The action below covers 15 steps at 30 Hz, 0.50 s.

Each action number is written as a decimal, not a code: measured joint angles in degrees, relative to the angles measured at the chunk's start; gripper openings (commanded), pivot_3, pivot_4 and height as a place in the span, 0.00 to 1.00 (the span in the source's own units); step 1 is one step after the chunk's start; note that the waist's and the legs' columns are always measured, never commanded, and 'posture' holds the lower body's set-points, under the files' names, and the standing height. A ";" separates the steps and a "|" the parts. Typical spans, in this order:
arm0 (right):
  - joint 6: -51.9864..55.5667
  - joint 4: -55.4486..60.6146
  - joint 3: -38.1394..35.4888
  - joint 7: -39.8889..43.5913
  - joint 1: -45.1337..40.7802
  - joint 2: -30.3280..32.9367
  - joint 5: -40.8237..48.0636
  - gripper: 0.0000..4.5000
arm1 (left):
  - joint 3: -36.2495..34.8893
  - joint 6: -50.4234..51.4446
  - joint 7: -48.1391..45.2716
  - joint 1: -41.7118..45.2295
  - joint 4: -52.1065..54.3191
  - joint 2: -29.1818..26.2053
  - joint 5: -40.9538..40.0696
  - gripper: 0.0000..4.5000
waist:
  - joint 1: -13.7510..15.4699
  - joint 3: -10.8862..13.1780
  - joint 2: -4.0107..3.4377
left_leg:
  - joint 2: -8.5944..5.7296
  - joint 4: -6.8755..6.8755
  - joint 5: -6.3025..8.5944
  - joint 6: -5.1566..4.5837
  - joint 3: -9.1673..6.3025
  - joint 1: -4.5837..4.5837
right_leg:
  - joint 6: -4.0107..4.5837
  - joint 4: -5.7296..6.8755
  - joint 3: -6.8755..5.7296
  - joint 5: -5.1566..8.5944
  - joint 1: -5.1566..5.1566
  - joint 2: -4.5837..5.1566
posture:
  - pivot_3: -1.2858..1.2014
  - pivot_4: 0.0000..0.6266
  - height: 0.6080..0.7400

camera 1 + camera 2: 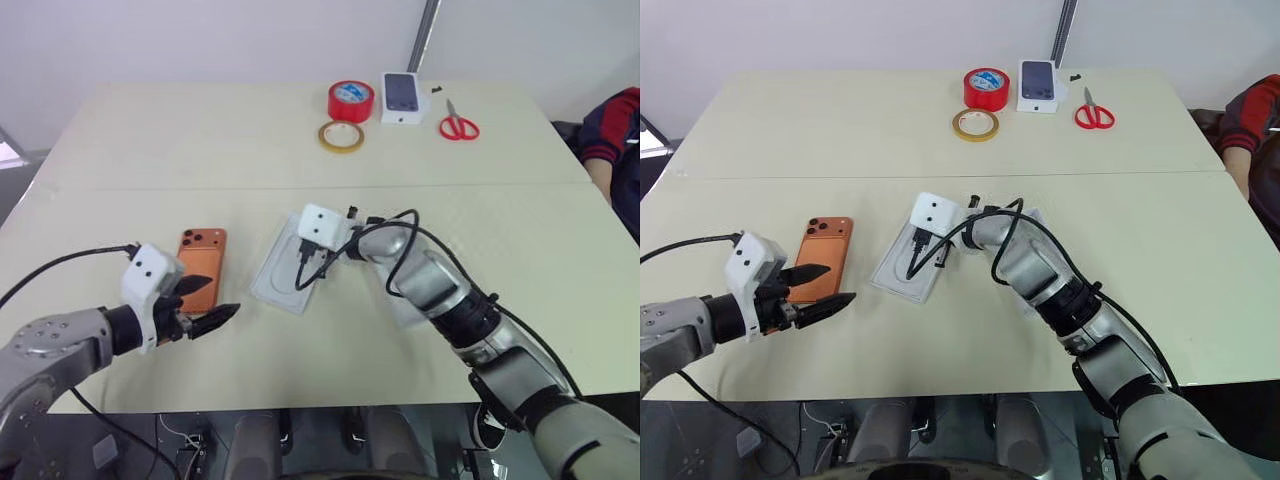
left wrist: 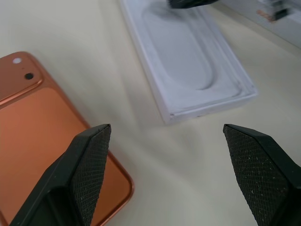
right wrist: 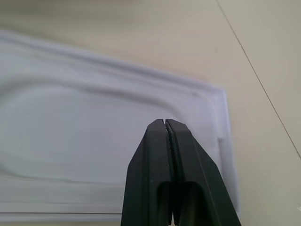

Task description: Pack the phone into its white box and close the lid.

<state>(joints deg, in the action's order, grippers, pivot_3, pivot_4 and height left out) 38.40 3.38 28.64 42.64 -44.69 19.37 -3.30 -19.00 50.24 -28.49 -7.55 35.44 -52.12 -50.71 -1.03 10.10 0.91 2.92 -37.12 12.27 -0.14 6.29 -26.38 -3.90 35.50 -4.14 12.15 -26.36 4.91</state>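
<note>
Right gripper [image 3: 165, 123], closed, partly hides the white tray.

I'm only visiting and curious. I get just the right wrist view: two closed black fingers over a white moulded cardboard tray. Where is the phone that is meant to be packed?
Observer: The slim orange phone lies camera side up on the beige table, apart from the white tray, on the robot's left of it.
Operator: Is anything holding it?
Observer: No. The left gripper is open at the phone's near end.
Operator: Anything else around?
Observer: At the table's far edge: a red tape roll, a yellowish tape ring, red-handled scissors and a small white box with a phone picture.
</note>
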 measured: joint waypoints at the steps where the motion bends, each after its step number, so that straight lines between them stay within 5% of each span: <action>1: 1.37 2.07 -0.54 1.21 0.02 0.21 1.10 0.01 | -0.05 0.66 0.67 0.65 -0.65 0.78 -0.08 0.89 | 0.07 0.00 0.00 | 0.00 -0.02 -0.02 0.02 -0.03 0.01 | 0.00 0.04 0.00 0.00 0.01 -0.01 | 0.52 0.24 1.00; 8: 5.98 12.97 0.31 8.74 4.13 4.45 6.17 0.01 | -2.37 2.08 2.26 2.13 -3.64 2.83 -0.01 0.89 | 0.24 -0.02 0.03 | 0.00 -0.06 -0.02 0.03 -0.05 0.04 | 0.08 0.05 -0.01 0.04 0.06 0.01 | 0.52 0.24 1.00; 11: 8.80 14.92 0.46 11.14 4.57 5.12 8.65 0.20 | -2.66 1.56 0.34 1.22 -3.59 2.75 0.57 0.89 | 0.15 -0.02 0.03 | 0.01 -0.06 -0.02 0.03 -0.05 0.04 | 0.09 0.05 -0.01 0.04 0.03 0.01 | 0.52 0.24 1.00; 14: 11.76 17.06 1.26 11.60 4.66 5.18 9.98 0.53 | -2.90 0.06 -2.39 -0.63 -3.34 2.02 2.21 0.89 | 0.07 -0.02 0.03 | 0.03 -0.04 -0.02 0.04 -0.06 0.04 | 0.10 0.06 -0.01 0.05 0.01 -0.01 | 0.52 0.24 1.00; 15: 13.00 17.27 1.60 11.32 4.71 4.57 10.53 0.53 | -3.21 -0.70 -3.42 -1.34 -3.04 1.80 2.87 0.89 | 0.05 -0.02 0.03 | 0.04 -0.04 -0.01 0.05 -0.06 0.04 | 0.11 0.07 -0.01 0.04 0.00 0.00 | 0.52 0.24 1.00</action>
<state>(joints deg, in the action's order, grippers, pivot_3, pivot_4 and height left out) 51.40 20.65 30.24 53.95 -39.98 23.94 7.23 -22.22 49.54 -31.91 -8.89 32.39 -50.32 -47.84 -0.98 10.08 0.94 2.95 -37.16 12.26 -0.09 6.23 -26.34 -3.79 35.56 -4.15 12.19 -26.36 4.91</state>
